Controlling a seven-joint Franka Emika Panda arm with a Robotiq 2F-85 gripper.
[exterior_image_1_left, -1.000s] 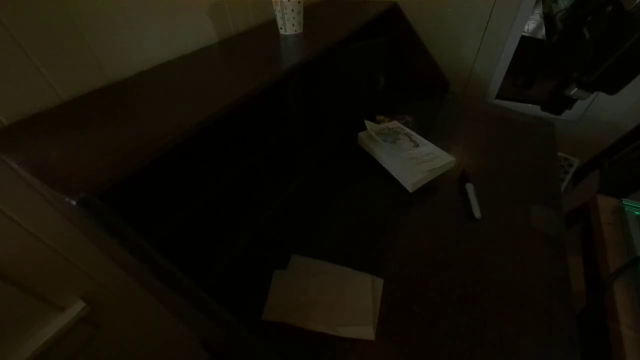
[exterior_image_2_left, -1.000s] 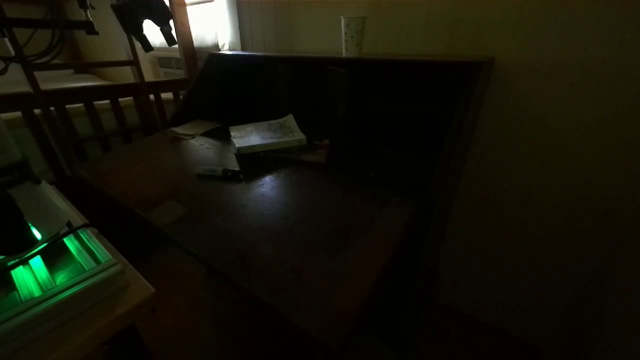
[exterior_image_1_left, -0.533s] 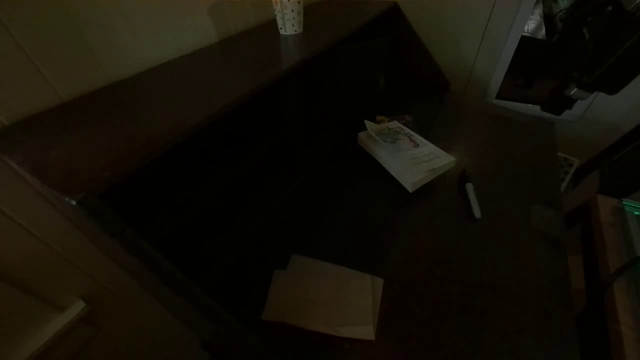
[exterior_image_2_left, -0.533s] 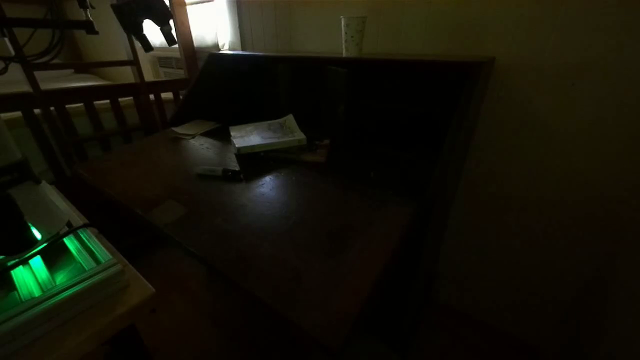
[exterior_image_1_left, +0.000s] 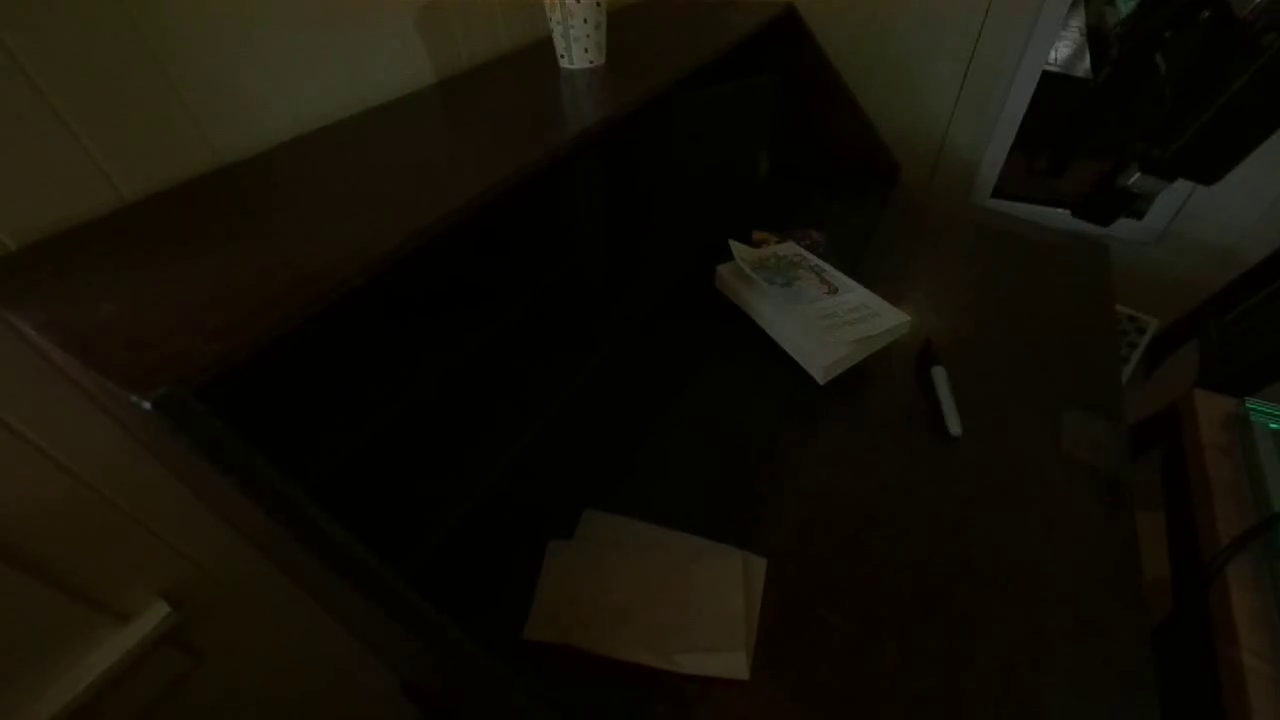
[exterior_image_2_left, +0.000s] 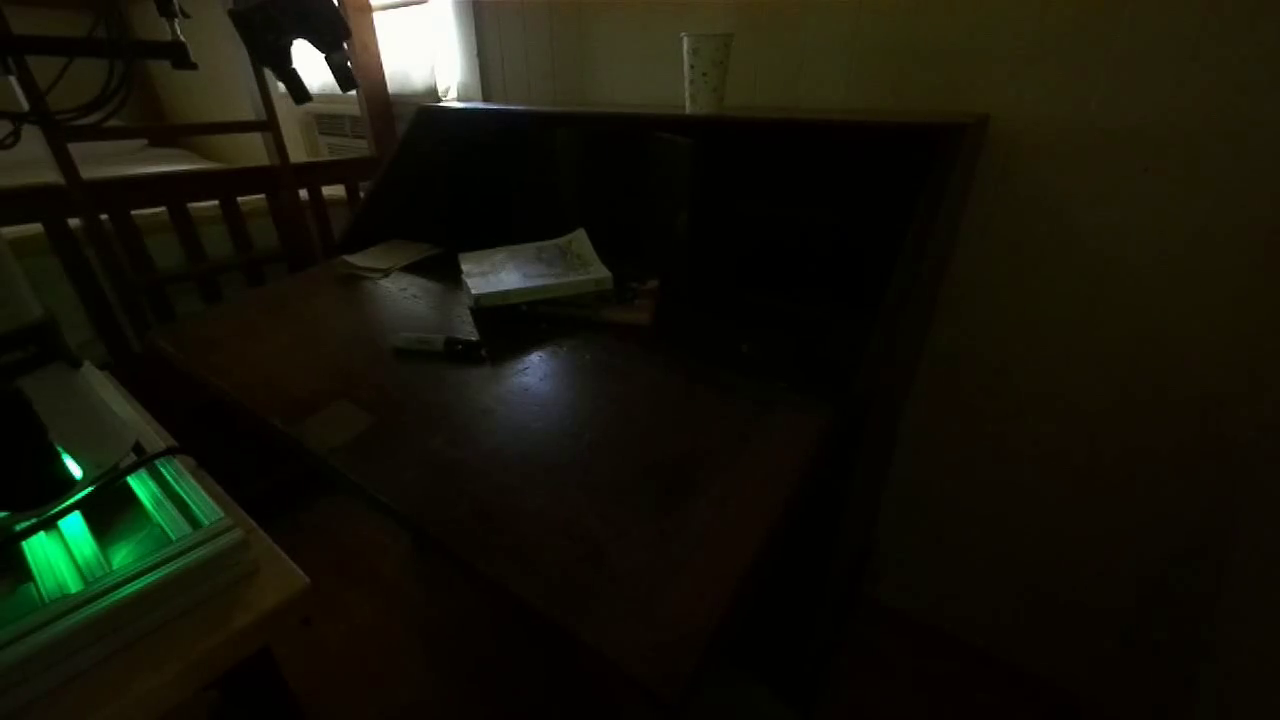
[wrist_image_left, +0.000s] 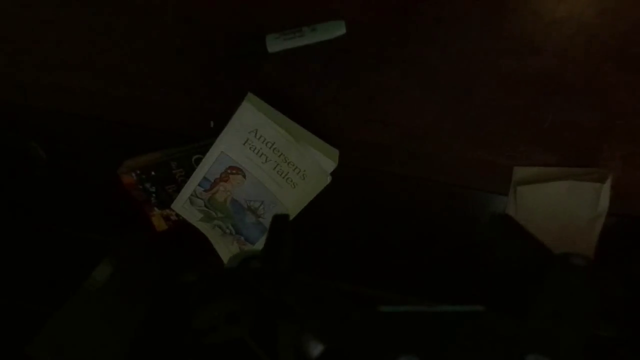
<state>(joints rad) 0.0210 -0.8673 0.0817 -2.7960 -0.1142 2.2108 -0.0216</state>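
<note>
My gripper (exterior_image_2_left: 322, 90) is open and empty, raised above the far left of the dark desk in an exterior view. Its dark fingers also show in the wrist view (wrist_image_left: 390, 217), spread apart. A white paperback, "Andersen's Fairy Tales" (wrist_image_left: 270, 162), lies on a darker book (wrist_image_left: 150, 185); in the wrist view a finger overlaps its corner. The paperback shows in both exterior views (exterior_image_1_left: 815, 310) (exterior_image_2_left: 535, 270), its cover corner curled up. A white marker with a dark cap (exterior_image_1_left: 943, 395) lies beside it (exterior_image_2_left: 425, 344) (wrist_image_left: 306, 36). Tan envelopes or papers (exterior_image_1_left: 650, 600) lie apart (exterior_image_2_left: 390, 257) (wrist_image_left: 560, 205).
The desk (exterior_image_2_left: 560, 450) has a raised shelf (exterior_image_1_left: 350, 170) along its back, with a spotted paper cup (exterior_image_1_left: 580, 35) on it (exterior_image_2_left: 706, 70). A lit green-glowing stand (exterior_image_2_left: 150, 580) is at near left. Wooden rails (exterior_image_2_left: 225, 180) stand behind. The room is very dark.
My gripper has shifted very slightly, a little to the right in an exterior view. The books, marker, papers and cup have not moved.
</note>
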